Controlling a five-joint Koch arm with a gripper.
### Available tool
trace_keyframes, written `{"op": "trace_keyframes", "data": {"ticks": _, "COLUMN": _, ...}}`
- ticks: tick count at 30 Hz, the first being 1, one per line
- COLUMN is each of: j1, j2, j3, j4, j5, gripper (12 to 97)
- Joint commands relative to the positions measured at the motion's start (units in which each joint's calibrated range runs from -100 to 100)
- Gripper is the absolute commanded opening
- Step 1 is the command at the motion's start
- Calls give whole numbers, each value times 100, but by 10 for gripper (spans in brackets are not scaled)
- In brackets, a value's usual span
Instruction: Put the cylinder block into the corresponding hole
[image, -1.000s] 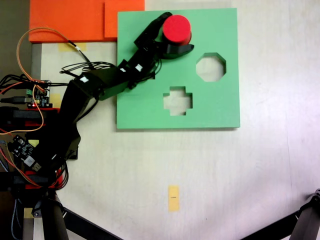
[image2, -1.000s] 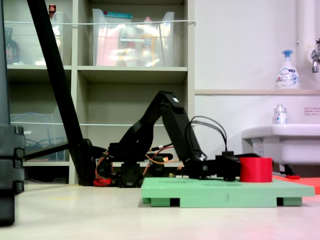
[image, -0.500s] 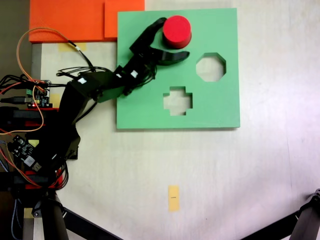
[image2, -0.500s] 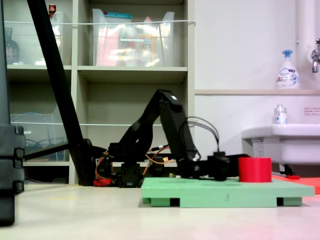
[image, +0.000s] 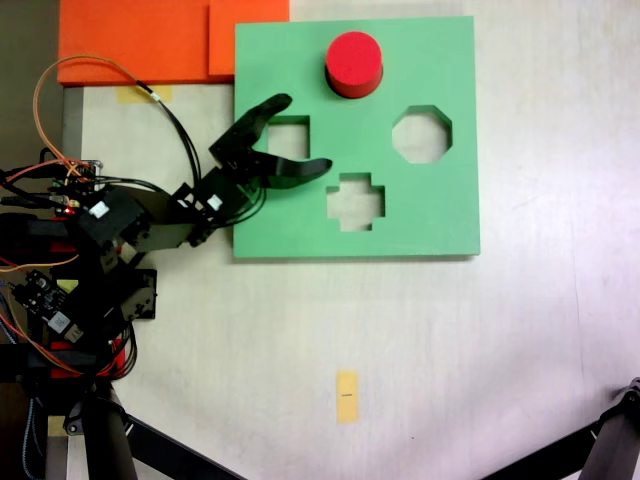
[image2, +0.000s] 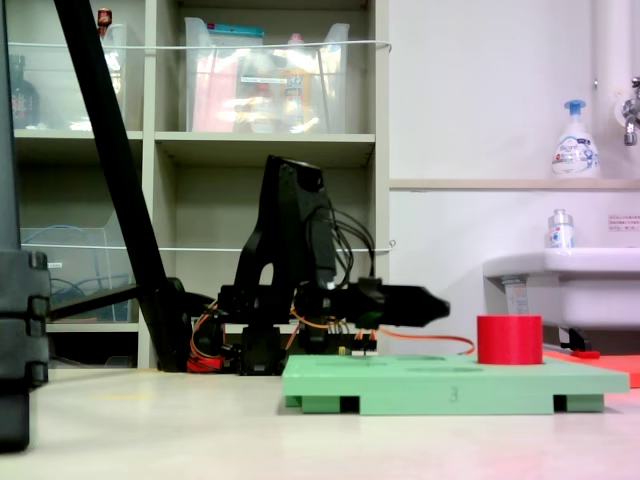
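Observation:
The red cylinder block (image: 354, 62) stands upright and free near the far edge of the green foam board (image: 440, 220); from the side the cylinder block (image2: 510, 340) rises above the board (image2: 450, 378). The corresponding hole is hidden; the cylinder covers that spot. My gripper (image: 305, 132) is open, its two black fingers spread over the square cutout (image: 290, 128), well to the left of and below the cylinder in this view. From the side the gripper (image2: 432, 306) hovers above the board, clear of the block.
The board also has an octagonal cutout (image: 421, 134) and a cross cutout (image: 355, 200). Orange foam sheets (image: 150, 40) lie at the top left. Circuit boards and cables (image: 60, 200) sit by the arm's base. A yellow tape mark (image: 346, 396) is on the table.
The gripper opened off the cylinder, then drew back along the board and rose, the arm folding toward its base. The cylinder stayed where it was.

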Motion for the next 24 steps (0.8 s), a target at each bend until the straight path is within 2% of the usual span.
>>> {"op": "trace_keyframes", "data": {"ticks": 1, "j1": -73, "j2": -1114, "j3": -353, "j4": 574, "j5": 15, "gripper": 585}}
{"op": "trace_keyframes", "data": {"ticks": 4, "j1": -381, "j2": -3111, "j3": -1181, "j4": 545, "j5": -83, "gripper": 475}}
{"op": "trace_keyframes", "data": {"ticks": 7, "j1": -806, "j2": -5528, "j3": -1889, "j4": 189, "j5": -259, "gripper": 473}}
{"op": "trace_keyframes", "data": {"ticks": 9, "j1": -1128, "j2": -7888, "j3": -2208, "j4": -1073, "j5": -322, "gripper": 481}}
{"op": "trace_keyframes", "data": {"ticks": 11, "j1": -1377, "j2": -8153, "j3": -2228, "j4": -2382, "j5": -342, "gripper": 505}}
{"op": "trace_keyframes", "data": {"ticks": 12, "j1": -1553, "j2": -8153, "j3": -2278, "j4": -1574, "j5": -347, "gripper": 523}}
{"op": "trace_keyframes", "data": {"ticks": 15, "j1": -2120, "j2": -8153, "j3": -2407, "j4": -1160, "j5": -596, "gripper": 509}}
{"op": "trace_keyframes", "data": {"ticks": 17, "j1": -2354, "j2": -8153, "j3": -2377, "j4": -1169, "j5": -1172, "gripper": 497}}
{"op": "trace_keyframes", "data": {"ticks": 20, "j1": -2706, "j2": -8153, "j3": -2028, "j4": -2248, "j5": -3433, "gripper": 446}}
{"op": "trace_keyframes", "data": {"ticks": 24, "j1": -2872, "j2": -8153, "j3": -1440, "j4": -4087, "j5": -3697, "gripper": 448}}
